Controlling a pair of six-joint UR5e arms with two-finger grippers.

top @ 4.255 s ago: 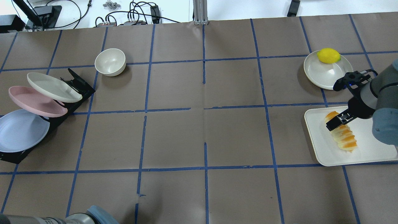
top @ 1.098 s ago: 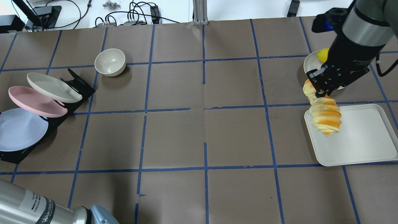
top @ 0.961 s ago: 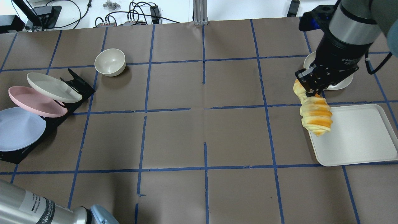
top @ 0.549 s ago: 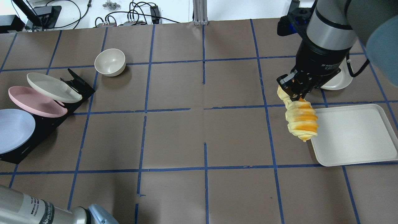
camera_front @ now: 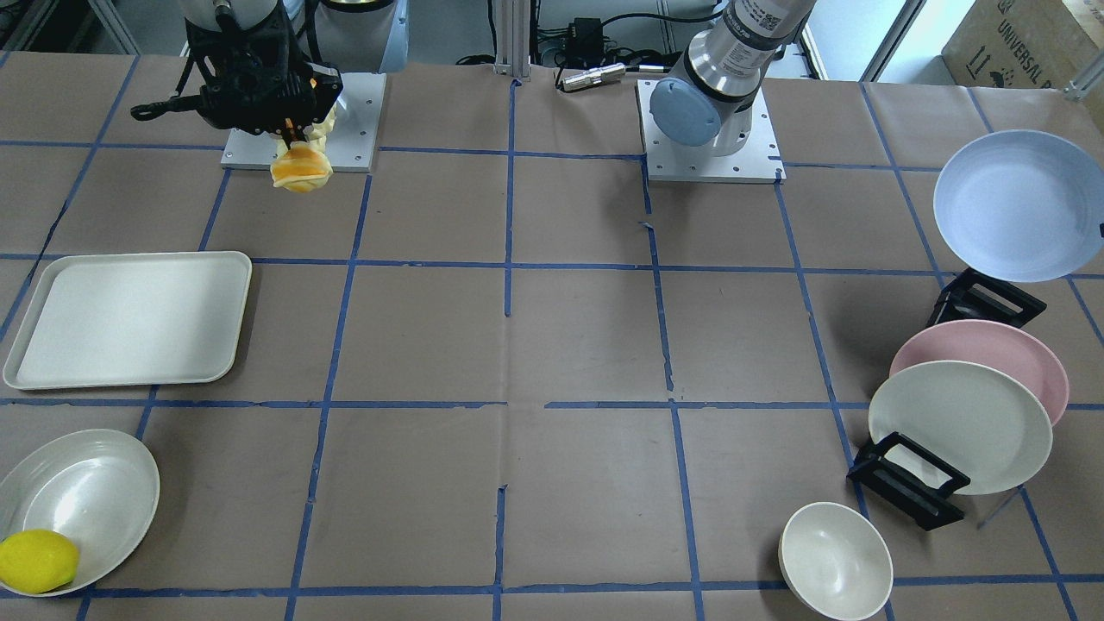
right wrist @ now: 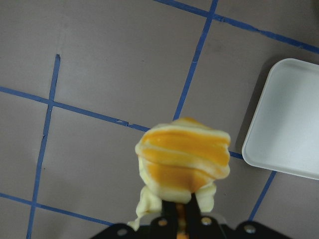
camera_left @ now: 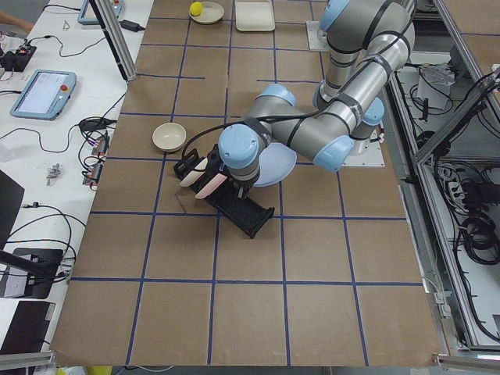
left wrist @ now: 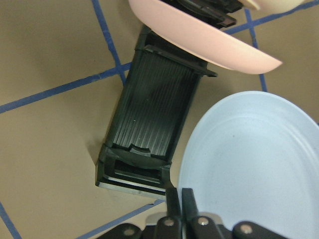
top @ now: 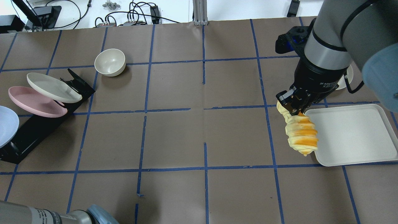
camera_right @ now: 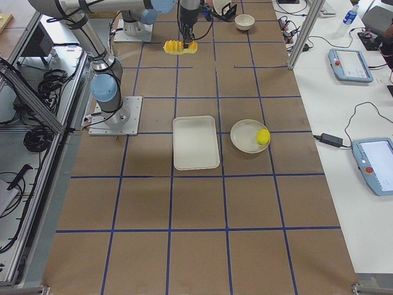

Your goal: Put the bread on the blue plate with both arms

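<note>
My right gripper (top: 291, 104) is shut on one end of the bread (top: 301, 137), an orange-golden ribbed loaf that hangs from it high above the table by the white tray's left edge. The bread also shows in the front view (camera_front: 300, 168) and the right wrist view (right wrist: 183, 157). My left gripper (left wrist: 178, 198) is shut on the rim of the pale blue plate (left wrist: 249, 164). It holds that plate clear of the black rack (left wrist: 152, 129). The blue plate shows at the overhead view's left edge (top: 6, 124) and in the front view (camera_front: 1018, 203).
A pink plate (top: 34, 101) and a cream plate (top: 49, 87) lean in the black rack (top: 34, 133). A cream bowl (top: 109, 61) stands behind them. The white tray (top: 351, 133) lies at right. A lemon (camera_front: 34, 561) sits on a cream plate (camera_front: 86, 492).
My right gripper has lifted the bread off the tray and carried it left, past the tray's edge. The blue plate has left the rack and slid toward the overhead view's left edge.
</note>
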